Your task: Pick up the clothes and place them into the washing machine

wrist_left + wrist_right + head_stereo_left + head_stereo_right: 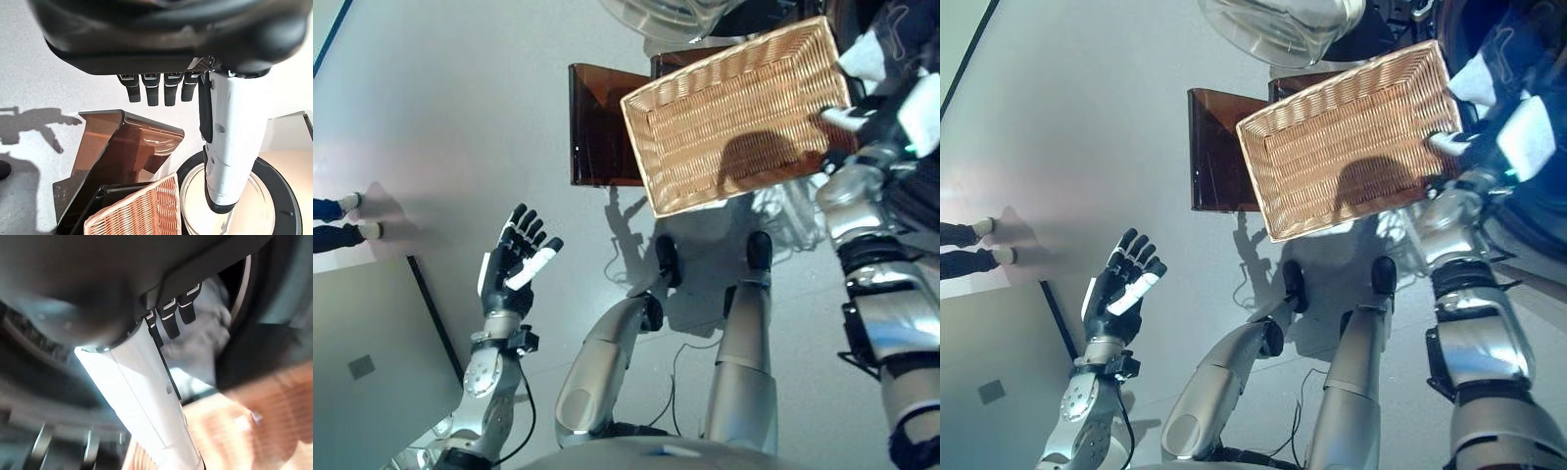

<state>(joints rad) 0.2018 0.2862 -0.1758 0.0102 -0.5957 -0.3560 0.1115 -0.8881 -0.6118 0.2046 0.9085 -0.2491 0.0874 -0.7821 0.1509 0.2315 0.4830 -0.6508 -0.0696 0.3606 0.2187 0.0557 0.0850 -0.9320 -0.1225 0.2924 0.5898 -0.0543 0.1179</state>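
Right wrist view blurs the right hand (pixel 146 396) moving open beside the pale cloth; left hand (pixel 514 264) hangs released.

basket (pixel 744 117): woven wicker, rough, matt tan
stand (pixel 597 127): brown translucent plastic, smooth, glossy
door (pixel 1283 24): clear glass, glossy
floor (pixel 460 108): smooth grey, faint sheen
clothes (pixel 205 338): pale soft cloth

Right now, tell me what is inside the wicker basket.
The wicker basket shows only its bare woven bottom and a shadow; no clothes lie in it. The right hand is at its edge, its fingers hidden. Pale cloth shows past that hand.
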